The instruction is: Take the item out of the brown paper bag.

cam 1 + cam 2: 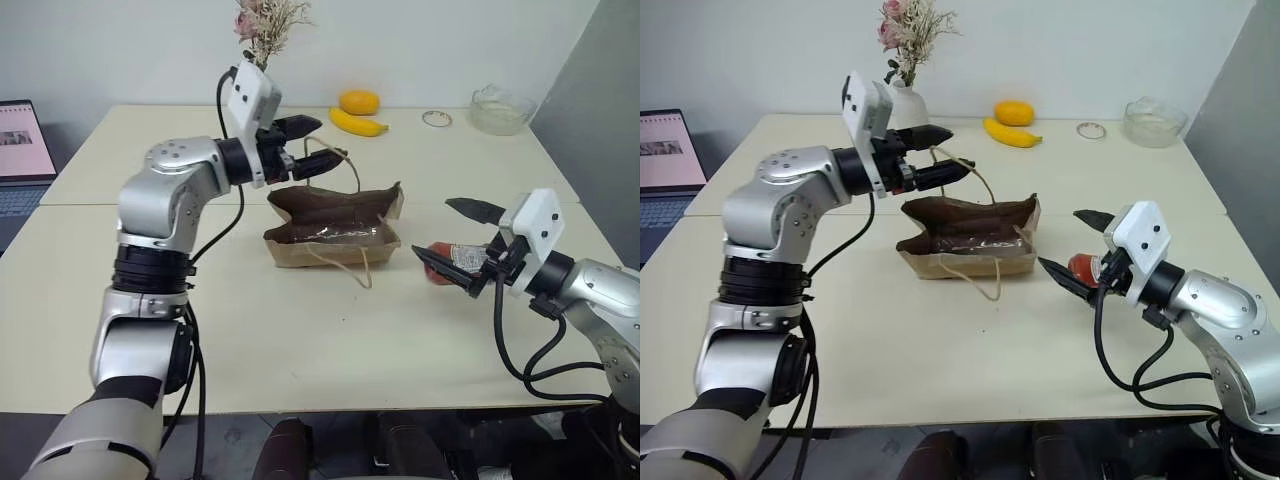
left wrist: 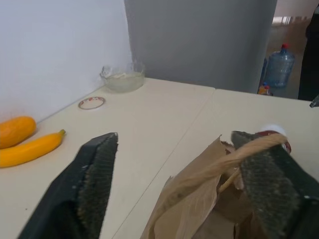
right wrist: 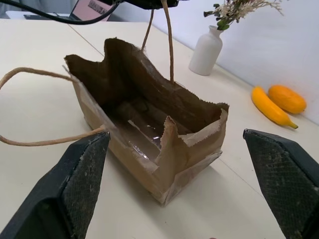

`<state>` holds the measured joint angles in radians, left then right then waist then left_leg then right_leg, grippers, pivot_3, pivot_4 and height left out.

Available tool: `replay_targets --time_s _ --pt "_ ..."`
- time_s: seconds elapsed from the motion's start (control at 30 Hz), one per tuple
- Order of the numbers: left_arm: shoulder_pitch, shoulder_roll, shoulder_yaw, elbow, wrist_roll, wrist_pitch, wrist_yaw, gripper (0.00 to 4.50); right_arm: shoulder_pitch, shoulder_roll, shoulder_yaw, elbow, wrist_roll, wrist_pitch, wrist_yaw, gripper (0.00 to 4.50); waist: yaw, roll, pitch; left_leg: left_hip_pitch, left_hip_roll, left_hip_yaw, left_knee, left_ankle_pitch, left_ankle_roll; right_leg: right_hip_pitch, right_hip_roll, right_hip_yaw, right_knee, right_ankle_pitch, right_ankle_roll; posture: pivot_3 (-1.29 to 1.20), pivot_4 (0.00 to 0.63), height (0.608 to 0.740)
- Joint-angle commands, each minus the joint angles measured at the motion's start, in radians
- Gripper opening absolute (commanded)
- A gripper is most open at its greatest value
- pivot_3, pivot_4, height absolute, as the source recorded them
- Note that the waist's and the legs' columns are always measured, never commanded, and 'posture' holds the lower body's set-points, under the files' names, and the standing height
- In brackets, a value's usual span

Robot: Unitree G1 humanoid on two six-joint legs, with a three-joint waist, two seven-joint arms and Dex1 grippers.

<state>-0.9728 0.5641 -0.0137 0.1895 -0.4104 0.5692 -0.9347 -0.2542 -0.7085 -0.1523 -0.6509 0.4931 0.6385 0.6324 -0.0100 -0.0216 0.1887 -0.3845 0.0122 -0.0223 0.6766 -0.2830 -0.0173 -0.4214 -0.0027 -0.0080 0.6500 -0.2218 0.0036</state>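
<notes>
Cream table against a white wall; brown bag between both spread, empty grippers, left and right, red bottle beside the right fingers.

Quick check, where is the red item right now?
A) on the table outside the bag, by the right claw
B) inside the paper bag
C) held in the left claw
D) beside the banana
A: the red item lies on the table, outside the brown paper bag, by the open right claw.
</notes>
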Motion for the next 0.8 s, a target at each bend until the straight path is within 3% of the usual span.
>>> replay_targets --time_s 0.03,0.37,0.57,0.7,0.8 --pt "0.031 0.048 0.006 -0.067 0.027 -0.006 -0.005 4.46 -0.013 -0.017 0.020 0.020 -0.027 -0.046 0.021 4.50 0.001 0.000 0.000 0.000 0.000 0.000 0.000 0.000 0.000 0.000 0.000 0.000 0.000 0.000 0.000 0.00 0.150 0.740" --pt "0.177 0.091 -0.022 -0.201 0.150 -0.158 0.042 4.46 -0.094 0.006 0.107 0.137 -0.092 -0.141 0.056 4.50 0.006 0.000 0.000 0.000 0.000 0.000 0.000 0.000 0.000 0.000 -0.001 0.000 0.000 0.000 0.000 0.00 0.150 0.740" --pt "0.244 0.045 0.149 -0.337 0.003 0.009 0.161 4.46 -0.124 0.084 0.056 0.159 -0.040 -0.171 0.027 4.50 0.005 0.000 0.000 -0.001 0.000 0.000 0.001 0.000 0.000 0.000 -0.001 0.000 0.000 0.000 0.000 0.00 0.150 0.740" --pt "0.385 0.067 0.190 -0.466 0.077 0.006 0.282 4.46 -0.094 0.122 -0.013 0.126 0.026 -0.169 0.020 4.50 0.003 0.000 0.000 0.001 0.001 0.000 0.000 0.000 0.000 0.001 -0.001 0.001 0.001 0.000 0.000 0.00 0.150 0.740" --pt "0.520 0.032 0.244 -0.575 0.075 0.028 0.372 4.46 -0.042 0.112 -0.044 0.100 0.071 -0.121 0.012 4.50 0.008 0.000 0.000 0.001 0.001 -0.001 0.000 0.000 0.000 0.001 -0.005 0.000 0.000 0.000 0.000 0.00 0.150 0.740"
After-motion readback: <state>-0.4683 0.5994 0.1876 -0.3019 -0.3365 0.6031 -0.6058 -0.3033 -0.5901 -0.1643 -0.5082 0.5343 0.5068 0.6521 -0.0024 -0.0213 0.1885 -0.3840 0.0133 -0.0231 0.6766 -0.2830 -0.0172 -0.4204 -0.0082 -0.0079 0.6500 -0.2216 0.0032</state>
